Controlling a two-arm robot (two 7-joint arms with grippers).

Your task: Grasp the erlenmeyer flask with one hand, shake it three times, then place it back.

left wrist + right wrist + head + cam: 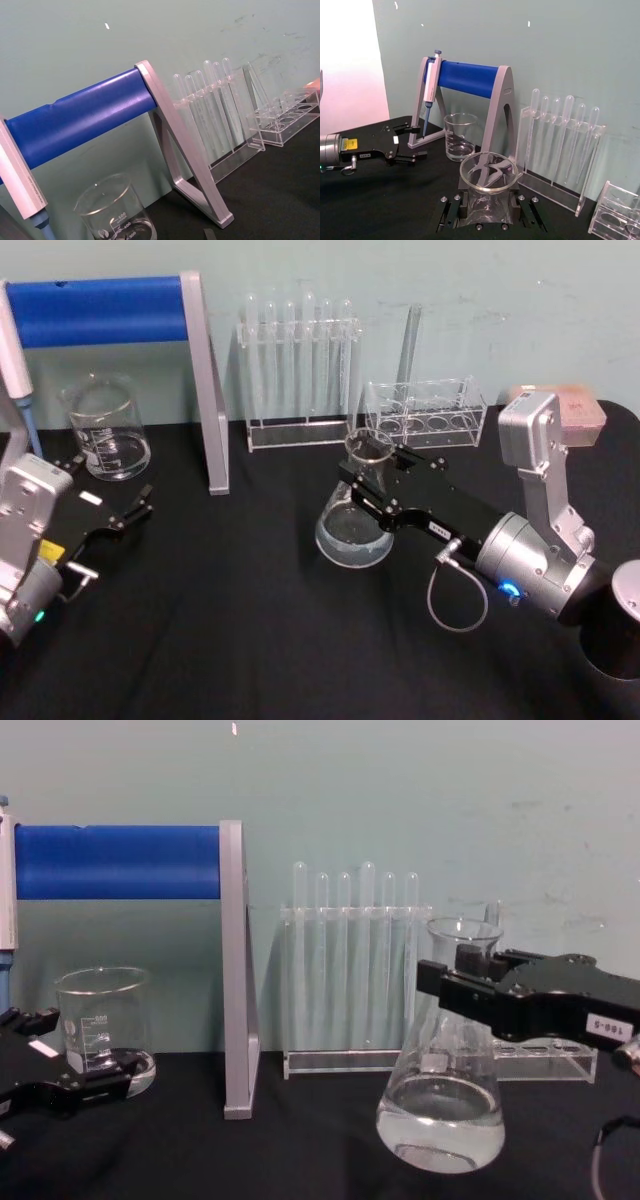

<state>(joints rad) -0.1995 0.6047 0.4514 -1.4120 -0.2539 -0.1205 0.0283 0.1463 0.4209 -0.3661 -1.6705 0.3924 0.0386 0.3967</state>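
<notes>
The erlenmeyer flask is clamped at the neck by the right end effector, so it is held upright over the counter. The left end effector is parked at the left, jaws apart.

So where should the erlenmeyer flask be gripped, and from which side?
At the neck of the erlenmeyer flask, from the robot's right: it stands upright, the cone is wide and sloped, and the flared rim stops slipping. The right gripper clamps there; the left gripper rests open by the beaker.
</notes>
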